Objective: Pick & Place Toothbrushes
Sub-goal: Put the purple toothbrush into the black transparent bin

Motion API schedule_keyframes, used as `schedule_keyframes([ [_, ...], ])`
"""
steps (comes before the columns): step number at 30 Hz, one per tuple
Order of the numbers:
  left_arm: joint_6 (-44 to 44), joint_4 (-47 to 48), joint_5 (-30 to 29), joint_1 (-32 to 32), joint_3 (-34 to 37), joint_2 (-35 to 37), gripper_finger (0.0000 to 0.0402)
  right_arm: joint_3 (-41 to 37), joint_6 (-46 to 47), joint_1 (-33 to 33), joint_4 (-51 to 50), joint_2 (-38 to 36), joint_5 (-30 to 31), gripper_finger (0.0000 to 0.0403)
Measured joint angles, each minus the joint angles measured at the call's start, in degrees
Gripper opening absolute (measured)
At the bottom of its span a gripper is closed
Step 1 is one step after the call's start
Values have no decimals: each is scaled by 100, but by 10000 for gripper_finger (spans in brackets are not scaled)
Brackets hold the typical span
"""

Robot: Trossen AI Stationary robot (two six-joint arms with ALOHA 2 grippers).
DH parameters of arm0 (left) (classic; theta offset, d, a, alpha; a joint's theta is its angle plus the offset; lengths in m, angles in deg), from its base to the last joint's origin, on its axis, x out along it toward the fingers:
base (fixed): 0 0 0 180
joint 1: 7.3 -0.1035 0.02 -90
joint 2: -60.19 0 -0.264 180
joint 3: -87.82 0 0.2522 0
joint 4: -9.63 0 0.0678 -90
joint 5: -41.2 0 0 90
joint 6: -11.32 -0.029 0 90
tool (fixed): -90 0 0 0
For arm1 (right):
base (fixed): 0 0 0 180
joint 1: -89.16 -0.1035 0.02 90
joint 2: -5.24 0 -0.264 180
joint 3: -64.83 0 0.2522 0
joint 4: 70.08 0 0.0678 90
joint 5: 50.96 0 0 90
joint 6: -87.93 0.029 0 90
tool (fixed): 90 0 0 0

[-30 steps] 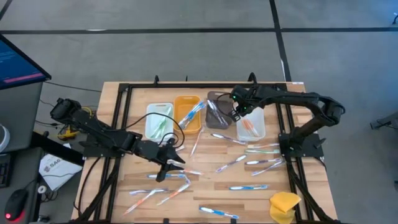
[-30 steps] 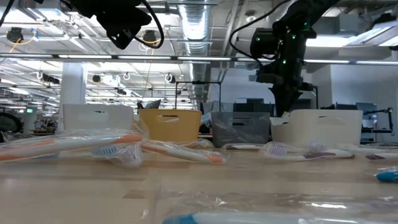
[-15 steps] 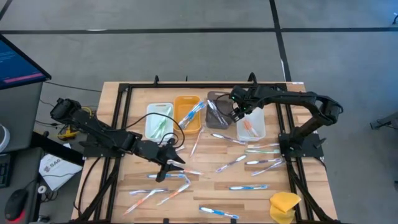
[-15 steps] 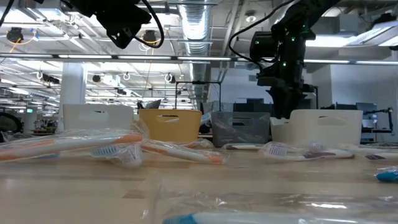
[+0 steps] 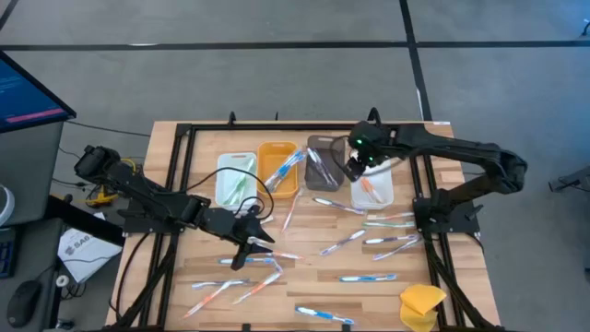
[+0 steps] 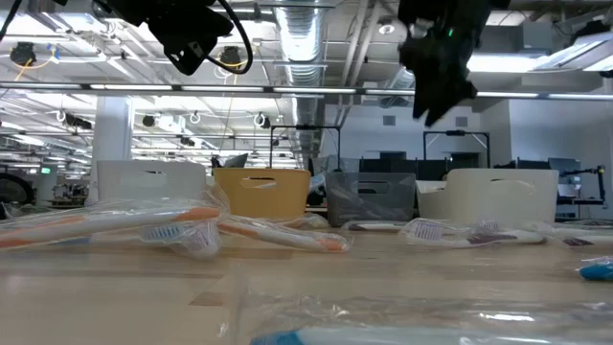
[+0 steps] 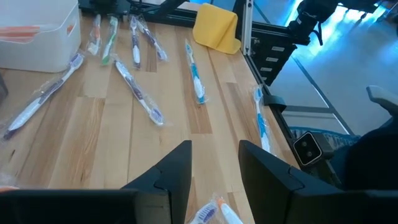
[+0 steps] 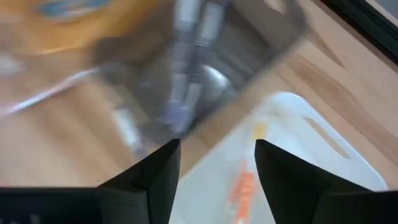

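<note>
Wrapped toothbrushes lie scattered over the wooden table (image 5: 313,277), among them a blue one (image 5: 367,277) and a blue one (image 7: 194,71). An orange toothbrush (image 5: 371,190) (image 8: 244,186) lies in the white bin (image 5: 373,187). The grey bin (image 5: 323,164) (image 8: 205,56), the orange bin (image 5: 277,168) and the pale green bin (image 5: 235,181) also hold toothbrushes. My right gripper (image 5: 355,171) (image 8: 217,186) hangs open above the gap between the grey and white bins, holding nothing. My left gripper (image 5: 258,238) (image 7: 214,180) hovers open over the table's middle left, above a toothbrush (image 7: 214,214).
The four bins stand in a row at the far side. A yellow sponge-like lump (image 5: 421,304) (image 7: 216,28) sits at the near right corner. Black frame rails (image 5: 175,212) run along the table's left and right sides.
My right gripper has opened and then risen well clear of the bins, drifting slightly toward the table's right and tipping. The left arm has kept still.
</note>
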Motion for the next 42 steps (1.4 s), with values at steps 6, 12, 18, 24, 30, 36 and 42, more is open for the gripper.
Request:
schedule_keyframes([
  [6, -4, 2, 1, 0, 0, 0, 127, 27, -602, -902, 9, -492, -236, 187],
  [12, -9, 7, 2, -1, 0, 0, 127, 27, -615, -2029, 32, -521, -243, 179],
  [18, -1, 8, 2, -2, 0, 0, 127, 27, -612, -2932, 376, -174, -241, 172],
  [24, 3, 8, 2, -2, 2, 0, 127, 27, -603, -3568, 930, 493, -241, 164],
  [30, 6, 11, 2, -2, 2, 0, 127, 27, -615, -3922, 1325, 1323, -241, 154],
  [36, 2, 17, 2, -2, 2, 0, 127, 27, -615, -3974, 1540, 2140, -234, 145],
  [42, -4, 21, 2, -2, 2, 0, 127, 25, -777, -3961, 1717, 2825, -221, 144],
])
